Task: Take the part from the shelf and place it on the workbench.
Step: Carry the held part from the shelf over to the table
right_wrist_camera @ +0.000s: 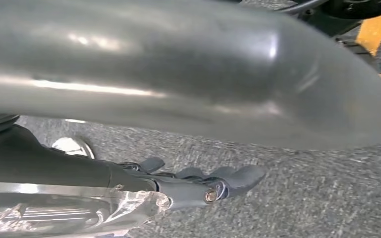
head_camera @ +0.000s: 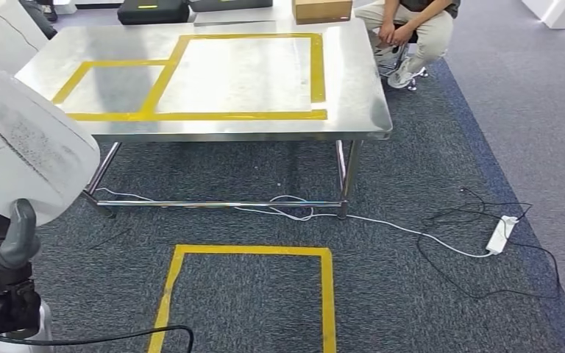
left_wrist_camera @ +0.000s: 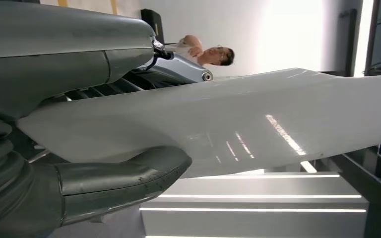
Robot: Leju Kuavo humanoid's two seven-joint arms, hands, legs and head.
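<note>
Bright, even light; blurred wrist close-ups

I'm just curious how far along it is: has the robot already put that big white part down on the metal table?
No, the white part is off to the side of the workbench, held in the left hand.

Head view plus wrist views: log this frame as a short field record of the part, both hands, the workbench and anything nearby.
part: large white curved panel, off the shelf, not yet on the workbench
left hand: grips the panel, thumb on one face, fingers on the other
right hand: over grey carpet, fingers extended, holding nothing
workbench: steel top with yellow tape rectangles, straight ahead
floor: yellow tape box, white power strip with cables
person: seated behind the workbench
</note>
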